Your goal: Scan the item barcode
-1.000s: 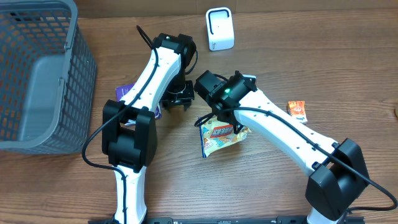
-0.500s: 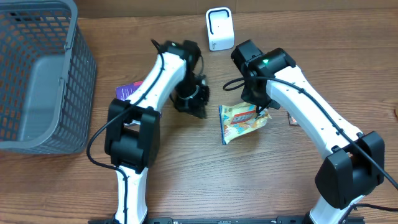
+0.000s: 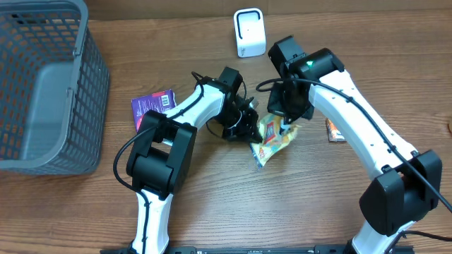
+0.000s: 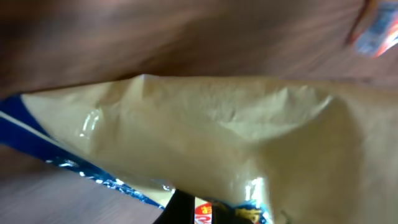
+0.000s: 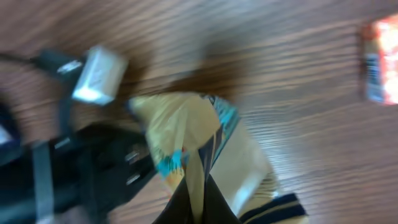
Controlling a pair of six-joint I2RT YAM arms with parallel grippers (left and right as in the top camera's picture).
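your right end effector [image 3: 285, 126] is clamped on the bag [image 3: 272, 141] at frame centre, probably to turn its barcode toward the scanner [image 3: 249, 33] above; left end effector [image 3: 248, 130] is closed beside it.

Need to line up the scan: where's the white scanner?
Overhead view: the white scanner stands at the table's far edge, near centre, just beyond the right gripper, which holds the snack bag.
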